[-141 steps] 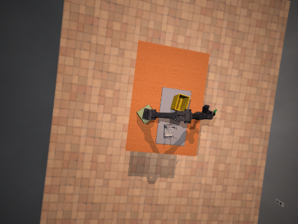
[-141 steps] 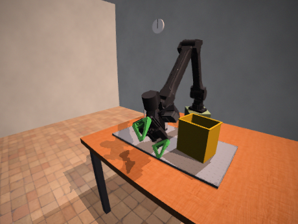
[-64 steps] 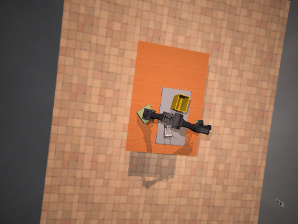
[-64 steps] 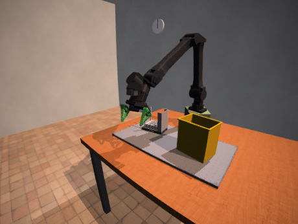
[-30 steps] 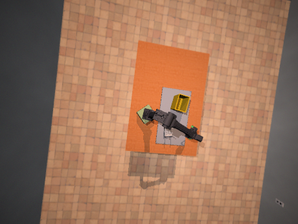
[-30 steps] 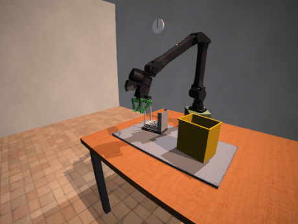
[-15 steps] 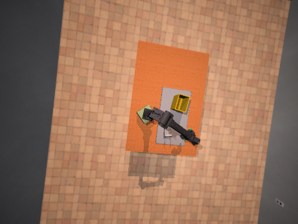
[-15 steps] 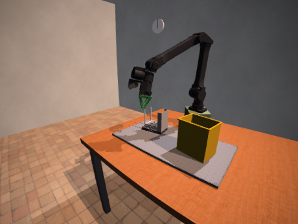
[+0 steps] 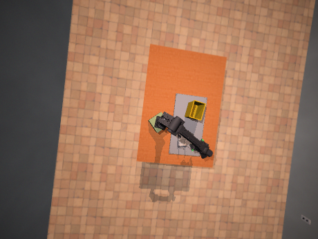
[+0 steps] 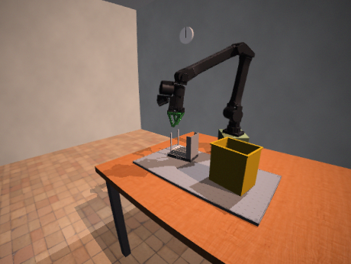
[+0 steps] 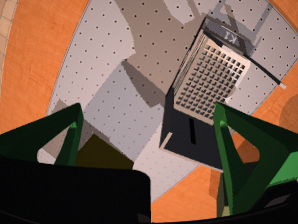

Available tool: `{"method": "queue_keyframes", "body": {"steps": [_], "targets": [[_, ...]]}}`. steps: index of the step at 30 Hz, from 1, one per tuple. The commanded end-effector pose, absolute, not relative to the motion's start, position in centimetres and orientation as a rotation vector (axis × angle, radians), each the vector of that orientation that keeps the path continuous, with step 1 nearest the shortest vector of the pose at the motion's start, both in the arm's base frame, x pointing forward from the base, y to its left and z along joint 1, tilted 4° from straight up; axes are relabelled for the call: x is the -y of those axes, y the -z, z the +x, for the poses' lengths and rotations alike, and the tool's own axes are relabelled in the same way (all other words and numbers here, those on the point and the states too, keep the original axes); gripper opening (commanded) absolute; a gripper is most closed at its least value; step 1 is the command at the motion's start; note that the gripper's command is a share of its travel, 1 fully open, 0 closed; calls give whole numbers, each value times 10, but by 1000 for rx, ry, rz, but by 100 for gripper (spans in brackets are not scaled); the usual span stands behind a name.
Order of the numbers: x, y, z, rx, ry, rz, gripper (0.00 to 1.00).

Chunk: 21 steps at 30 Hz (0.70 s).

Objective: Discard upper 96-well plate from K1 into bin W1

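The stack rack K1 [image 10: 185, 148] stands on the grey baseplate [image 10: 207, 176], with a grey back wall and two thin posts. A white 96-well plate [image 11: 209, 76] lies on top of it, seen from above in the wrist view; the lower plate is hidden beneath it. The yellow bin W1 [image 10: 233, 164] stands upright on the baseplate to the right of the rack and also shows in the top view [image 9: 195, 110]. My gripper [image 10: 175, 118] with green fingers hangs open and empty well above the rack, fingers pointing down. In the wrist view the plate lies ahead of my fingers.
The baseplate lies on an orange table [image 10: 267, 214]. The arm's base [image 10: 233, 133] stands behind the bin at the table's far edge. The table's near edge drops to a tiled floor.
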<state>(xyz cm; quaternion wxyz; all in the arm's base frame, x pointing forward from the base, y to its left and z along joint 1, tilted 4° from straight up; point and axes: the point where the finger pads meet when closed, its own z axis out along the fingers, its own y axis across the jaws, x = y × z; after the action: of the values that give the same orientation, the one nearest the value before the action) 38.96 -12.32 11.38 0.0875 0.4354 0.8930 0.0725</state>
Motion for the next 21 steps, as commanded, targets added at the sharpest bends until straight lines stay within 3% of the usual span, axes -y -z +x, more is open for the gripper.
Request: {"method": "queue_keyframes", "body": {"steps": [1, 17, 21], "targets": [[133, -126, 372, -2586, -200, 1484, 100], [142, -133, 305, -2471, -113, 1894, 100], [152, -149, 325, -2438, -124, 1866, 100]]}}
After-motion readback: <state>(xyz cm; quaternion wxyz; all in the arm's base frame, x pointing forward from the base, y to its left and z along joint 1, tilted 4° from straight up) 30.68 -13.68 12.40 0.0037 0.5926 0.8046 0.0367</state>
